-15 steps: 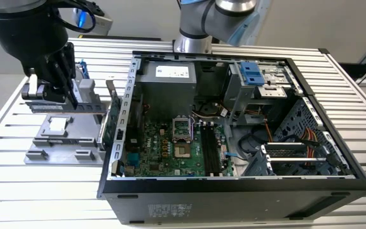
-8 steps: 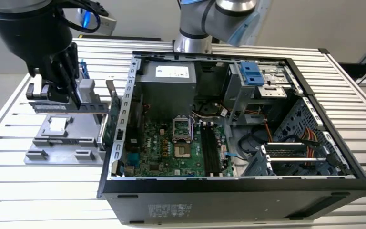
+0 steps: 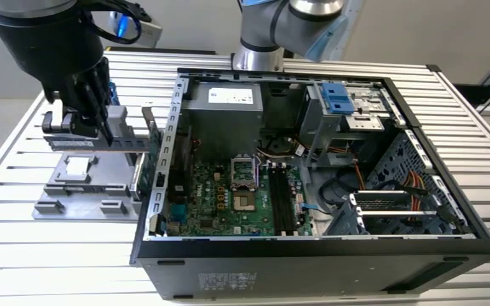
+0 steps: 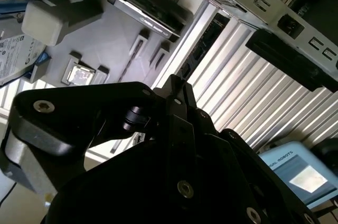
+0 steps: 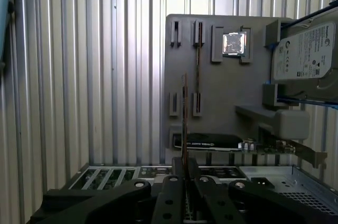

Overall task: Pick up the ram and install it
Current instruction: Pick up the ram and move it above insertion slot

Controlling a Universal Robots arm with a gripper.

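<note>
Your gripper [image 5: 185,167] is clamped on the ram [image 5: 184,121], held above the grey holder [image 5: 222,92]. Seen edge-on, its long axis runs parallel to the holder's slots, one end toward the computer case [image 5: 296,182].

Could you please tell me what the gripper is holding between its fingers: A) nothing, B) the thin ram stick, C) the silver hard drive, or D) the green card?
B: in the first wrist view the ram, seen edge-on, sticks out from between the shut fingers of the gripper, over the gray parts holder.
</note>
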